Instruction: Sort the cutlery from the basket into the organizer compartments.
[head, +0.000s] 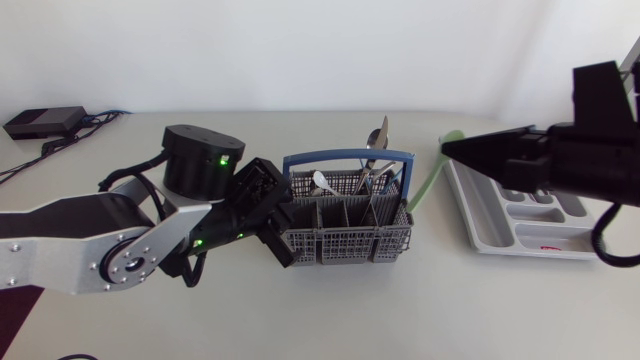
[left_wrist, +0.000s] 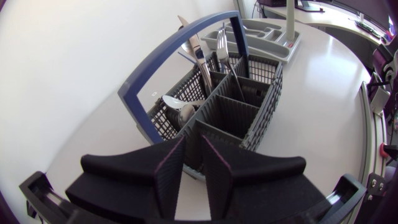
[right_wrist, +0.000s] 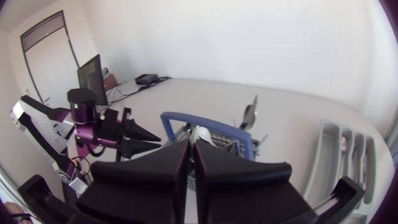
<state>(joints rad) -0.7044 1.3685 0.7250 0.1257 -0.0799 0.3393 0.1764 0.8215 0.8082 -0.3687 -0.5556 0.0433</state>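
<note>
The grey mesh basket (head: 350, 243) with a blue handle (head: 347, 157) stands mid-table and holds metal cutlery (head: 376, 142) and a spoon (head: 322, 182). My left gripper (head: 283, 238) is shut on the basket's left end wall; in the left wrist view that wall sits between the fingers of the gripper (left_wrist: 193, 171), with the basket (left_wrist: 249, 121) stretching ahead. My right gripper (head: 445, 150) hangs high between basket and organizer (head: 490, 215), shut on a pale green utensil (head: 430, 180) that hangs down from it. The utensil (left_wrist: 289, 22) hangs by the organizer's (left_wrist: 261, 46) near edge. Its top (right_wrist: 194, 134) shows at the gripper's (right_wrist: 190, 144) tips.
A black box (head: 45, 120) with cables lies at the table's back left. The organizer's compartments (head: 535, 205) lie under my right arm. Bare tabletop (head: 400, 310) spreads in front of the basket.
</note>
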